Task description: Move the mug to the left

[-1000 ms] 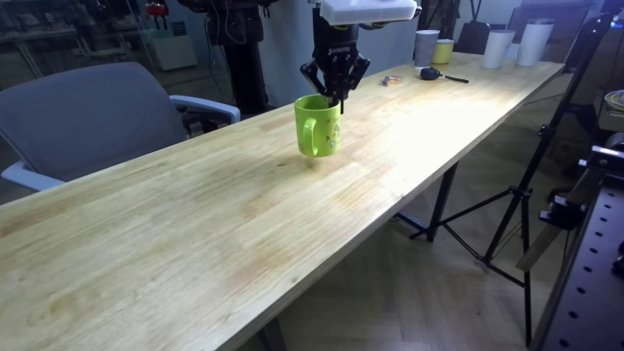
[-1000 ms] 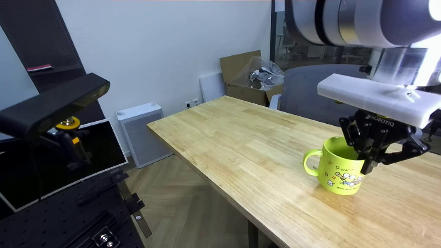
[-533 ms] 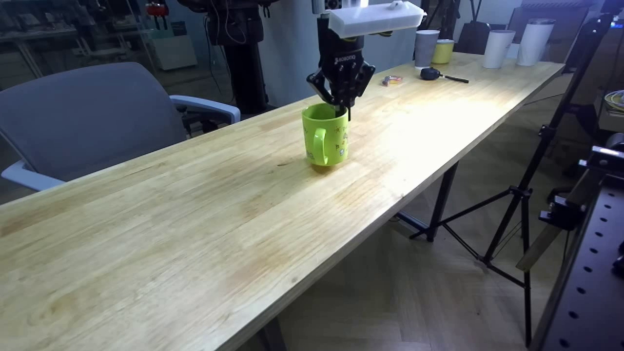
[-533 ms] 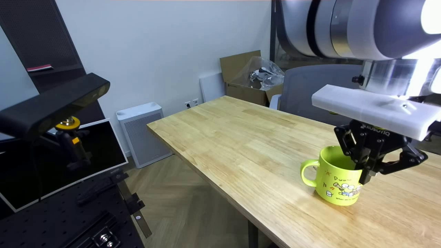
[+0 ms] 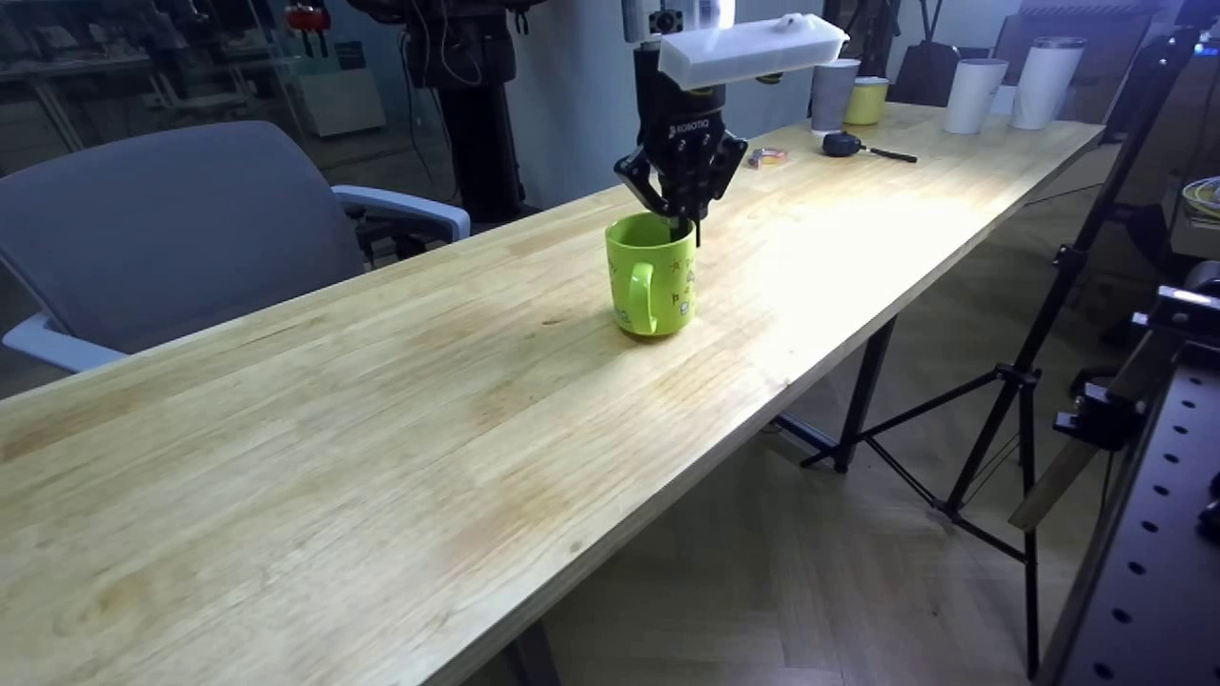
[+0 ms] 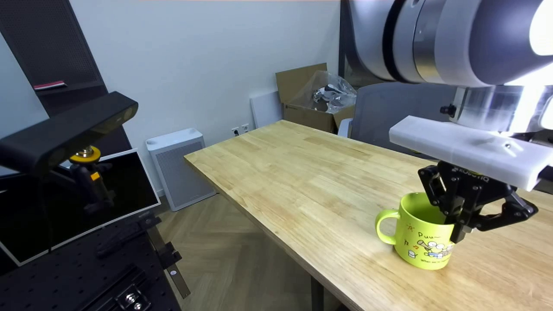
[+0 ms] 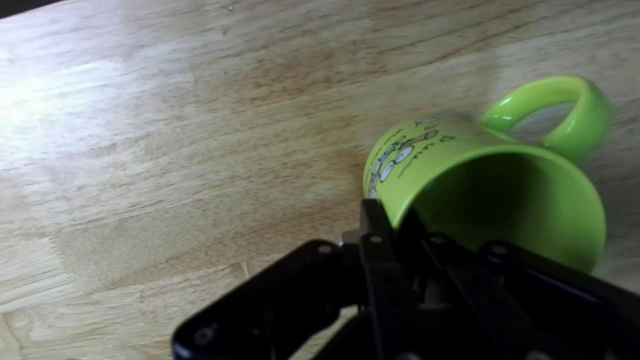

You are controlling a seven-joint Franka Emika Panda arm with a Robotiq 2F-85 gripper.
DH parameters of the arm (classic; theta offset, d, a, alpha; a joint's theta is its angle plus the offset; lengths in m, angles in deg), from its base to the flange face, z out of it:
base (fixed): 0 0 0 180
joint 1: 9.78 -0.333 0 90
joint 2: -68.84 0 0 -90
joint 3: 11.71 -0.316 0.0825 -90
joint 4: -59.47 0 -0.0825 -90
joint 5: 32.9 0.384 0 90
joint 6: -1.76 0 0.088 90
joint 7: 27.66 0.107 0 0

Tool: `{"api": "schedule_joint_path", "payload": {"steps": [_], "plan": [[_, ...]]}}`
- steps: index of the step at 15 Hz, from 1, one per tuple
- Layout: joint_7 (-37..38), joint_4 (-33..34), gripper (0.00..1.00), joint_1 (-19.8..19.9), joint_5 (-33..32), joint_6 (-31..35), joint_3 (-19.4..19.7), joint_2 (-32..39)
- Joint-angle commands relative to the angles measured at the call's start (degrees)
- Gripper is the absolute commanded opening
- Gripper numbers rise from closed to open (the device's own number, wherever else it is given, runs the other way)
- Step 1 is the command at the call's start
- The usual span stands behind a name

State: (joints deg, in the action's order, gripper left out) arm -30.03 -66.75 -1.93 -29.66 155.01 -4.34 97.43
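Note:
The lime-green mug (image 5: 653,295) stands upright, with a loop handle and a printed cartoon on its side. It also shows in an exterior view (image 6: 425,244) and in the wrist view (image 7: 450,150). My gripper (image 5: 686,232) is shut on the mug's rim, with one finger inside the mug and one outside, as the wrist view (image 7: 393,215) shows. The handle points away from the gripper. The mug's base is at or just above the wooden table (image 5: 381,457); I cannot tell whether it touches. The inner fingertip is partly hidden in the mug.
At the table's far end stand a grey cup (image 5: 833,95), a pale yellow-green cup (image 5: 865,101) and two white cups (image 5: 974,95). A black object with a strap (image 5: 843,144) and a small packet (image 5: 765,158) lie nearer. A chair (image 5: 191,238) stands at the table's edge.
My gripper and the mug have moved down toward the table together, shifting slightly right in one exterior view and slightly left in another. The grip on the rim stays the same.

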Motion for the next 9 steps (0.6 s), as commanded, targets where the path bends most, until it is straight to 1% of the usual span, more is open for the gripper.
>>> {"api": "schedule_joint_path", "payload": {"steps": [1, 5, 6, 9], "plan": [[2.6, -0.4, 0.02, -0.5, -1.1, 0.9, 0.9, -0.1], [2.9, -0.4, 0.02, -0.7, -1.3, 1.9, 1.4, 0.7], [3.2, -0.4, 0.30, -0.8, -1.4, 2.2, 1.6, 0.7], [3.8, -0.1, 0.48, -1.0, -1.6, 2.4, 2.1, 0.9]]}}
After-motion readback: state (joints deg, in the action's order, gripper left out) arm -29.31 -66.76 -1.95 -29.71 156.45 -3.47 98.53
